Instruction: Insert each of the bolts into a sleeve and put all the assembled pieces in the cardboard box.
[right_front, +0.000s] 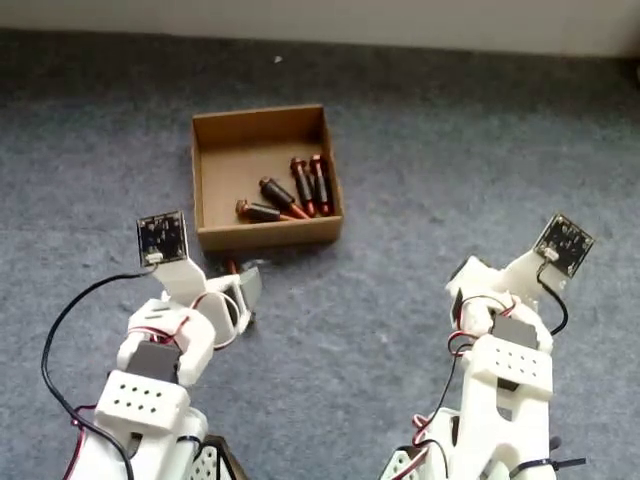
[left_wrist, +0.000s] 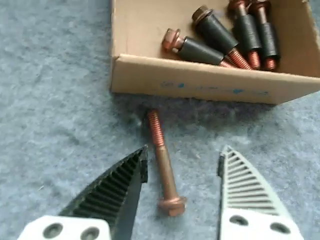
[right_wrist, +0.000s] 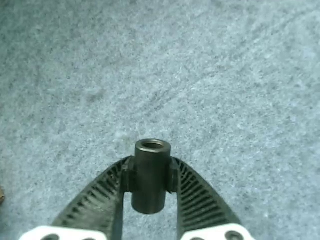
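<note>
We note the left gripper (left_wrist: 183, 151) spread wide either side of a bare copper-coloured threaded bolt (left_wrist: 162, 160) on grey carpet (left_wrist: 60, 100) just beside the brown cardboard box (left_wrist: 200, 82) holding four black-sleeved copper bolts (left_wrist: 210, 47), while the right gripper (right_wrist: 150, 166) pinches a dark cylindrical metal sleeve (right_wrist: 151, 150)

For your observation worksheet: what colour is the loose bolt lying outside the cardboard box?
Copper-orange; the bolt shows best in the left wrist view.

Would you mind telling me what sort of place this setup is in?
Likely an indoor robot test table: grey carpet covers it, a cardboard box holds sleeved bolts, and a pale wall runs behind.
</note>
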